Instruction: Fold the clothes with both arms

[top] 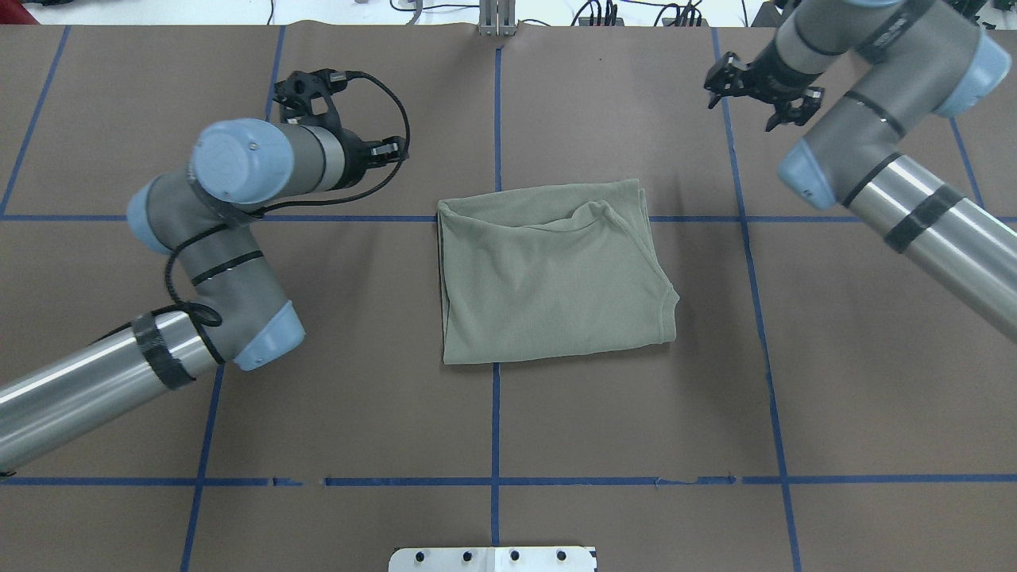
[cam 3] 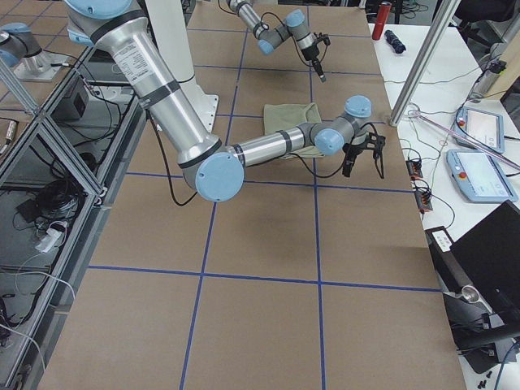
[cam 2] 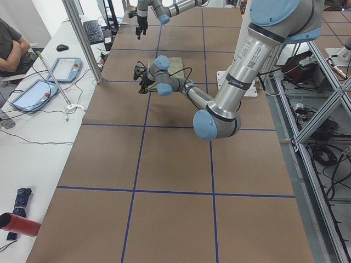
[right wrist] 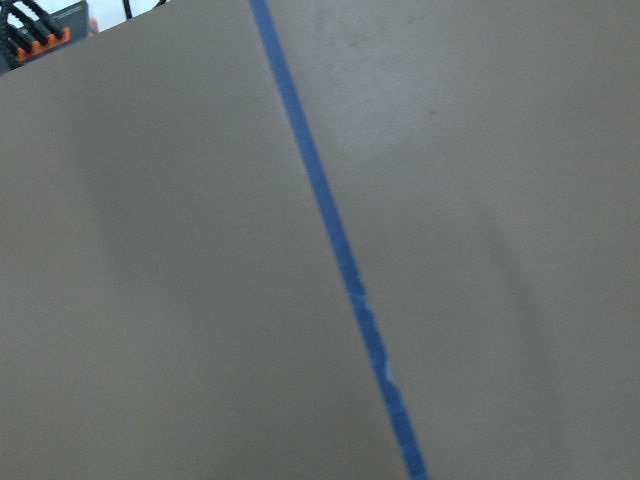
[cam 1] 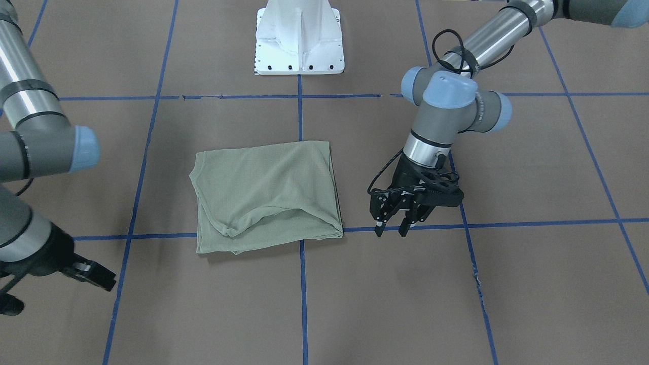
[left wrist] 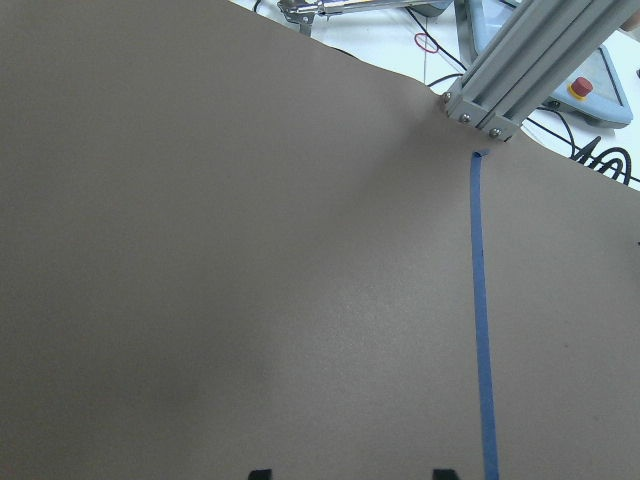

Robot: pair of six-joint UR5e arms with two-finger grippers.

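Right now you have the green shirt point(cam 1: 266, 195) lying folded into a rough rectangle in the middle of the tabletop point(cam 1: 532, 284). Your left gripper point(cam 1: 391, 229) hangs just beside the shirt's edge, fingers point(cam 1: 379, 226) spread and empty, clear of the cloth. Your right gripper point(top: 755, 83) sits well apart from the shirt; its fingers are spread wide.
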